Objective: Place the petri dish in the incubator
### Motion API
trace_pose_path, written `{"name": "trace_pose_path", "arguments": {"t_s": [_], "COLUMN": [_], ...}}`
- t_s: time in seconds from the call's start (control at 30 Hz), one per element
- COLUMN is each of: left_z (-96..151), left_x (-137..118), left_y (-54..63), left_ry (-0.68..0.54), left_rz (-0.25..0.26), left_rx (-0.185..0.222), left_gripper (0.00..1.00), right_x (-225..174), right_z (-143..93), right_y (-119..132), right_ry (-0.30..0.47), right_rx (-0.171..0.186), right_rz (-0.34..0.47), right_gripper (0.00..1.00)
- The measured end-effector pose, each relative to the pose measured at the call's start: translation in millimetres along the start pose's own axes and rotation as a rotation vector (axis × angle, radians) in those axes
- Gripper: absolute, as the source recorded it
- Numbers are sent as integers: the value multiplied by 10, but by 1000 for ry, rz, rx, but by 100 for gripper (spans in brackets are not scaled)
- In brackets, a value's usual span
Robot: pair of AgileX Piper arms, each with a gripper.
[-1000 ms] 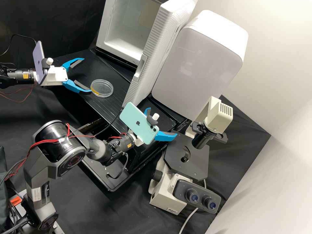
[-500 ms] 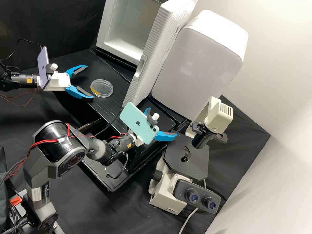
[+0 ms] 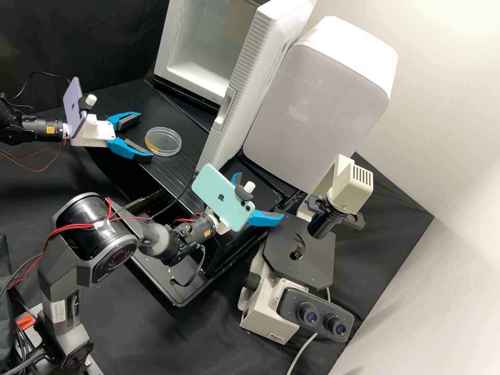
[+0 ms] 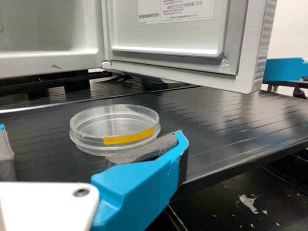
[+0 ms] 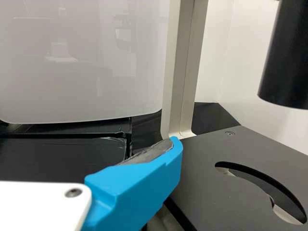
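Note:
The clear petri dish (image 3: pixel 163 140) with a yellow label lies on the black ribbed tray (image 3: pixel 177 172) in front of the open white incubator (image 3: pixel 200 47). My left gripper (image 3: pixel 138 137) is open at tray level just left of the dish. In the left wrist view the dish (image 4: pixel 114 127) sits just beyond the gap between the fingers (image 4: pixel 149 163), not touching them. My right gripper (image 3: pixel 255 200) stands open by the microscope stage (image 3: pixel 299 250), nothing in it. Its one visible finger (image 5: pixel 144 173) lies along the stage edge.
The incubator door (image 3: pixel 247 78) stands swung open right of the dish. A large white box (image 3: pixel 317 104) sits behind the microscope (image 3: pixel 307 271). The tray's near edge (image 4: pixel 250 154) drops to the black cloth below.
My left gripper has moved right and down toward the dish, and its fingers have come somewhat closer together. The dish and the right arm have not moved.

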State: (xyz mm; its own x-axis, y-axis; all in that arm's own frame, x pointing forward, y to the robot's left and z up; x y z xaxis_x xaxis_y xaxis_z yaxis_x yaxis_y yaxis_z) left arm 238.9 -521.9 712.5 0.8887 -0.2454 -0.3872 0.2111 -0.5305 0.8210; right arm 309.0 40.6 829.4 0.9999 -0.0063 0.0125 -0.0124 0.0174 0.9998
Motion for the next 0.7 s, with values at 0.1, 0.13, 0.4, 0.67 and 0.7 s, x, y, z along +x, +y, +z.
{"name": "trace_pose_path", "arguments": {"t_s": [0.1,0.13,0.4,0.67,0.7], "left_z": [17,12,6,11,10], "left_x": [20,20,25,51,58], "left_y": [7,7,1,27,27], "left_ry": [-17,-16,-23,-23,-17], "left_rz": [-7,-8,-13,-6,-7], "left_rx": [-9,-13,-11,-9,5], "left_gripper": [100,100,100,100,100], "right_x": [0,0,0,0,0], "right_z": [0,0,0,0,0], "right_y": [0,0,0,0,0], "right_ry": [0,0,0,0,0], "right_rx": [0,0,0,0,0], "right_rz": [0,0,0,0,0], "right_gripper": [100,100,100,100,100]}}
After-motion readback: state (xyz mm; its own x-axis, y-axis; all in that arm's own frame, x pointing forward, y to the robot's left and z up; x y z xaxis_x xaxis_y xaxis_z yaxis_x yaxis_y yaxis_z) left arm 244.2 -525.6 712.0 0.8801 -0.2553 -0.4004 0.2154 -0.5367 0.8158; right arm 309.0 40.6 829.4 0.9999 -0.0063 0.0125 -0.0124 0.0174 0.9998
